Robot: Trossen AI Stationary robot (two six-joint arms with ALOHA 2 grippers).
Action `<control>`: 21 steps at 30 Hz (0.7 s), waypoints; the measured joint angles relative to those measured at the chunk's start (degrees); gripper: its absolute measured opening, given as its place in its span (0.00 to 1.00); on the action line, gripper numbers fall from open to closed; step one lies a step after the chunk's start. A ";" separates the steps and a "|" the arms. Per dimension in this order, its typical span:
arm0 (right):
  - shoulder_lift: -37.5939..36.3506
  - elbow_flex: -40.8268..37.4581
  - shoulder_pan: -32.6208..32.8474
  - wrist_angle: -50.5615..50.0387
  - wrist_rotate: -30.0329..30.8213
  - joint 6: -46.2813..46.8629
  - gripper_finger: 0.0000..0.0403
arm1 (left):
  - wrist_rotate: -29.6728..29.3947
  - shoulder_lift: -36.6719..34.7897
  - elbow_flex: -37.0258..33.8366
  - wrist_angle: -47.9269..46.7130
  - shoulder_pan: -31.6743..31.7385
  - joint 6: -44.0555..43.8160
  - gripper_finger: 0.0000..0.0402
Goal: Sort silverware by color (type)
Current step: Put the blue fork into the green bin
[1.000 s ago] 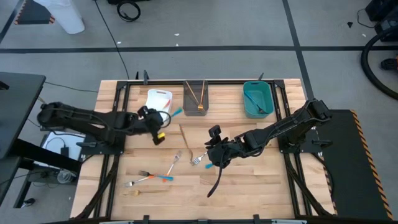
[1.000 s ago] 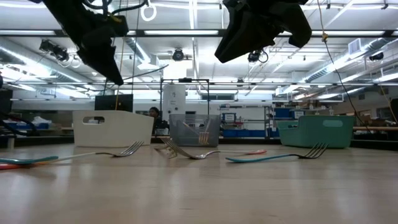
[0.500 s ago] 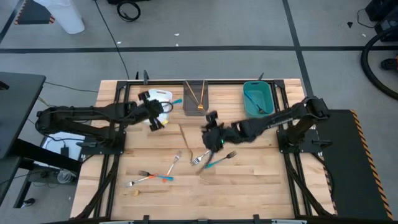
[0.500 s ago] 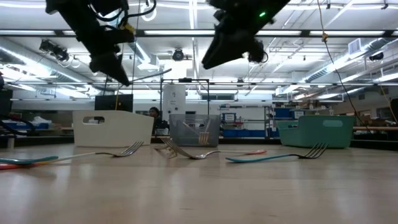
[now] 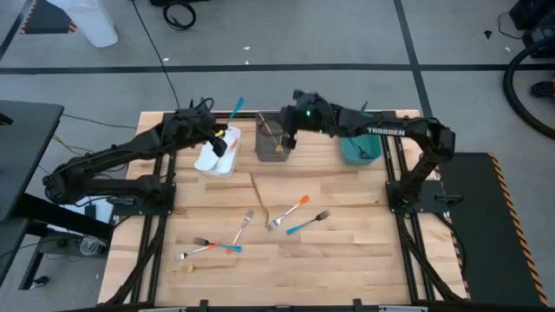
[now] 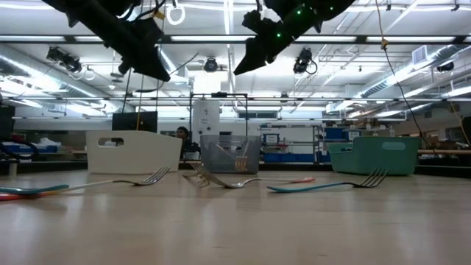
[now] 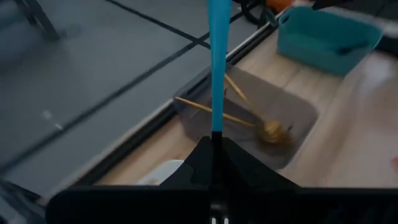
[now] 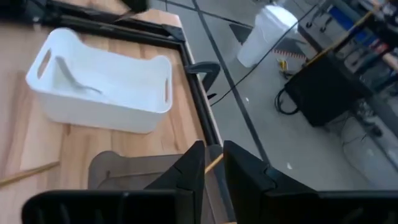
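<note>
My left gripper hangs above the white bin, shut on a blue-handled utensil. My right gripper hangs above the grey bin, part shut and empty. The grey bin holds gold utensils. The teal bin holds blue ones. On the table lie an orange-handled fork, a blue-handled fork, more forks and a gold fork. My left gripper pinches the blue-handled utensil between its two fingers, at the handle's lower part. The handle runs straight out past the fingertips. The utensil is lifted clear; its head is hidden by the gripper. My right gripper holds nothing; a short tan stretch of a utensil in the grey bin shows between its two fingers.
The three bins stand in a row along the table's far edge. A pale utensil lies in the white bin. Bare wood lies at the table's right and near side. Black frame rails run along both sides.
My left gripper has risen and gone toward the far edge with the blue-handled utensil, from beside the white bin to above it. My right gripper has risen from the table's middle and gone to the far edge, above the grey bin.
</note>
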 joint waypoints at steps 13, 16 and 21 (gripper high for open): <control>-0.02 8.90 -3.51 -11.77 -18.46 23.33 0.17 | 3.32 2.53 -0.03 11.05 -4.41 -27.79 0.06; -0.02 8.97 -3.44 -9.17 -19.84 32.76 0.17 | 1.76 2.92 -0.05 16.08 -5.48 -30.31 0.06; -0.02 8.97 -2.49 -2.94 -20.56 36.91 0.20 | -0.91 3.56 -0.05 22.67 -6.35 -28.57 0.06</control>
